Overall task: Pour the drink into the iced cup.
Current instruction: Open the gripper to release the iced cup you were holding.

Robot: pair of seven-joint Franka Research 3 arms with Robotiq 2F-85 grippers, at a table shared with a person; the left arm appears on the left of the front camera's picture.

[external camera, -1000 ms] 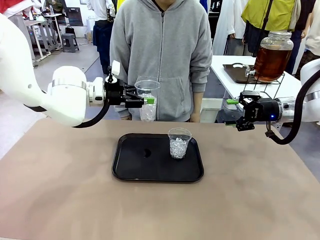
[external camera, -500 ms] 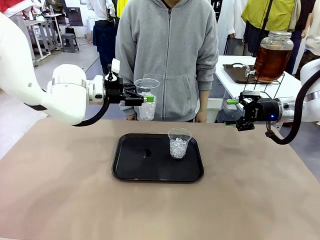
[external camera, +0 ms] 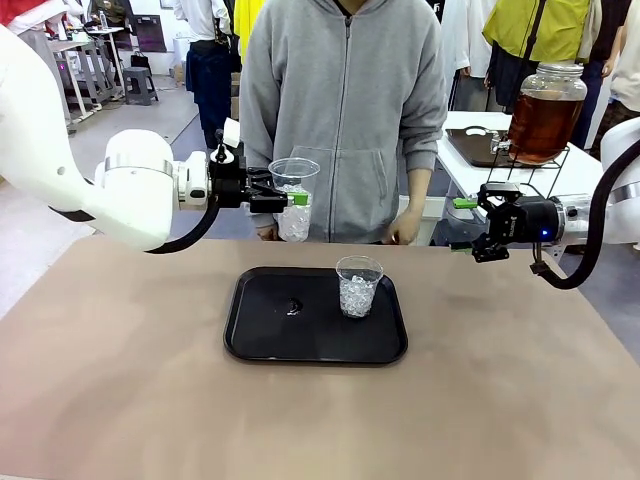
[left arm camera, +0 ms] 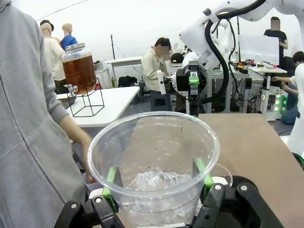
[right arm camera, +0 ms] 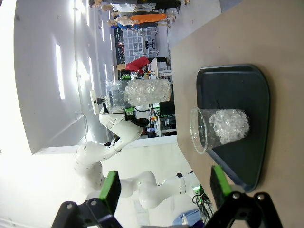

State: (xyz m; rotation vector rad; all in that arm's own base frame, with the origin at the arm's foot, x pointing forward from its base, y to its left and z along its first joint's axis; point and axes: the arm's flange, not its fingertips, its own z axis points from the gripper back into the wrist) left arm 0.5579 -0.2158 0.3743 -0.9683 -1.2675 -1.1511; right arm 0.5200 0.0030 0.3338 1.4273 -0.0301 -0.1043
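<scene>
Grips an upright iced cup (external camera: 294,215) in the clenched left claw (left arm camera: 156,176) above the desk (external camera: 120,380) (second iced cup (external camera: 358,286) sits on the tray (external camera: 260,330)); holds the right claw (external camera: 462,225) released, empty.

The left gripper (left arm camera: 156,178) clamps a clear cup (left arm camera: 153,142) of ice between green pads (left arm camera: 110,179); beyond, a jar (left arm camera: 76,49) of amber drink (left arm camera: 80,76) stands near a white table (left arm camera: 116,100) edge

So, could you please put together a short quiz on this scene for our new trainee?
1. True or false: the left gripper is shut on a clear cup of ice.
2. Where does the second iced cup stand? A) on the black tray B) on the bare table C) in the person's hand
3. Fill in: the jaws of the right gripper stand ____.
Key: 1 true; 2 A; 3 open.
</scene>
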